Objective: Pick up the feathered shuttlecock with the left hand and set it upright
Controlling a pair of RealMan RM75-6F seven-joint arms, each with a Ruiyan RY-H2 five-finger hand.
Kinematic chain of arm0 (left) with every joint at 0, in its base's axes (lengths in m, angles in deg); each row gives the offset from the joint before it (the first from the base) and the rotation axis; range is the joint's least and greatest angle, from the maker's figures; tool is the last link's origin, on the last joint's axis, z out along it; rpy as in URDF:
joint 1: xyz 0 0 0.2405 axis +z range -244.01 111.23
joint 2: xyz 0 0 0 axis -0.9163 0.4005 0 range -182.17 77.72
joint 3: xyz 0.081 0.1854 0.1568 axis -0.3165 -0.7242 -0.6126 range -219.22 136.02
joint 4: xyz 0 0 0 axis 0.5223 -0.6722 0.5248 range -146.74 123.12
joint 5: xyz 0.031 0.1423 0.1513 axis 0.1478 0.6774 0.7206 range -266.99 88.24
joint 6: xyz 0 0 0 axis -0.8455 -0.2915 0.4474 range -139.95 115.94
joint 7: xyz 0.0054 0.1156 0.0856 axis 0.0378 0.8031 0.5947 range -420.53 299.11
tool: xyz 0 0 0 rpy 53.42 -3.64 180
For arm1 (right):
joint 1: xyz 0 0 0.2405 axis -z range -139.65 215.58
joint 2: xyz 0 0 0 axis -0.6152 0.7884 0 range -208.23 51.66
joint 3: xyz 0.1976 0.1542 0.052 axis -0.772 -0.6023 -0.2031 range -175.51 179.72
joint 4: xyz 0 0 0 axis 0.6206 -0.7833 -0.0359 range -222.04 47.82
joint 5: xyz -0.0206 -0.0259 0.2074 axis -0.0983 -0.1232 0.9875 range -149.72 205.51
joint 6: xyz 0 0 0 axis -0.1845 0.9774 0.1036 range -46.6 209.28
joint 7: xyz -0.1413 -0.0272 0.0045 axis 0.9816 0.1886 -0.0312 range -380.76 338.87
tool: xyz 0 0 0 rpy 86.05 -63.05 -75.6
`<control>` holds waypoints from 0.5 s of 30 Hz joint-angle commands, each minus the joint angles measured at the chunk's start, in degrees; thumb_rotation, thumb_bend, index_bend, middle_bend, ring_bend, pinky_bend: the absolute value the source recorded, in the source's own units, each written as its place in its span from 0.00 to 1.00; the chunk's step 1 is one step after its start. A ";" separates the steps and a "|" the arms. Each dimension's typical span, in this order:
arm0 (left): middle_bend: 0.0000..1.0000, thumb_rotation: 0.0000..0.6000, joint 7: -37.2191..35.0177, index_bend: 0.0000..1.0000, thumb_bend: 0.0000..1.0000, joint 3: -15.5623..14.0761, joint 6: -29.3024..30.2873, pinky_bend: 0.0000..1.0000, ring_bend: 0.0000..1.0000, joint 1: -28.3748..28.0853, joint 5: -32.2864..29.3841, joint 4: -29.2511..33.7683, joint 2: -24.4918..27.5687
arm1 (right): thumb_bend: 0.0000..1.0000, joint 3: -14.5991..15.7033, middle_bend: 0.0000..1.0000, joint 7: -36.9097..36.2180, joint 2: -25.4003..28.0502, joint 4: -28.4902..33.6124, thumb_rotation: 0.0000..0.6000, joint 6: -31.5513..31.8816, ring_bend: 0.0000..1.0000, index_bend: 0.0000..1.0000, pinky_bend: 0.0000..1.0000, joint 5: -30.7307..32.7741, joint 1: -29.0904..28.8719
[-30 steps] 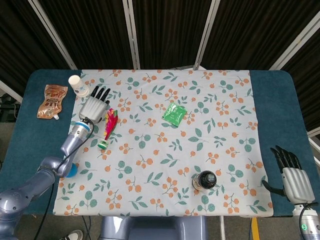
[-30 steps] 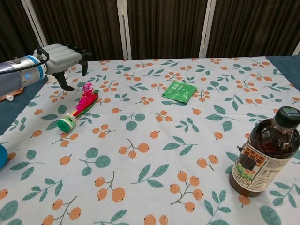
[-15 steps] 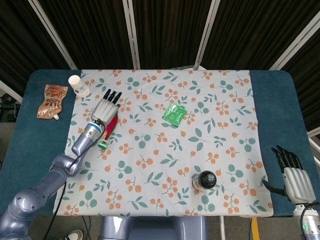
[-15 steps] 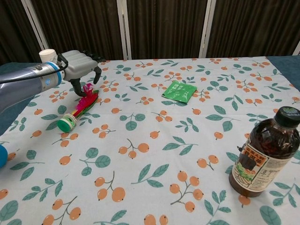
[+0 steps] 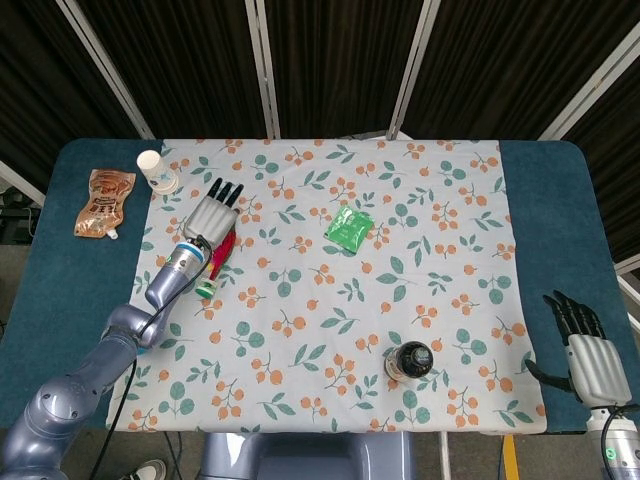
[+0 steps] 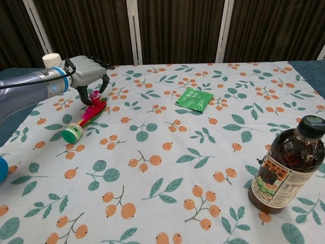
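Observation:
The feathered shuttlecock lies on its side on the floral cloth, pink and red feathers pointing away, green base toward the front. In the head view the shuttlecock is partly covered by my left hand. My left hand hovers just above the feather end, fingers spread and curved down, holding nothing. My right hand hovers above the table's front right corner, fingers apart and empty.
A green packet lies mid-table. A dark bottle stands front right. A white cup and a brown pouch sit at the far left. A blue ball lies by the left forearm.
My left hand moved right from beside the cup to above the shuttlecock's feathers over the last second, then nearly stopped. The shuttlecock and right hand have not moved.

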 commanded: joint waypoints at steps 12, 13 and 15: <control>0.00 1.00 0.96 0.47 0.24 0.03 -1.46 0.00 0.00 0.19 -0.81 0.54 -0.65 | 0.13 -0.09 0.00 0.13 -0.08 0.11 1.00 -0.18 0.00 0.08 0.00 0.20 -0.06; 0.00 1.00 1.06 0.47 0.24 -0.03 -1.81 0.00 0.00 0.18 -0.85 0.73 -0.54 | 0.13 -0.09 0.00 0.15 -0.10 0.10 1.00 -0.13 0.00 0.08 0.00 0.17 -0.06; 0.00 1.00 1.28 0.47 0.26 -0.14 -2.07 0.00 0.00 0.22 -0.86 1.21 -0.27 | 0.13 -0.06 0.00 0.14 -0.08 0.10 1.00 -0.12 0.00 0.08 0.00 0.13 -0.03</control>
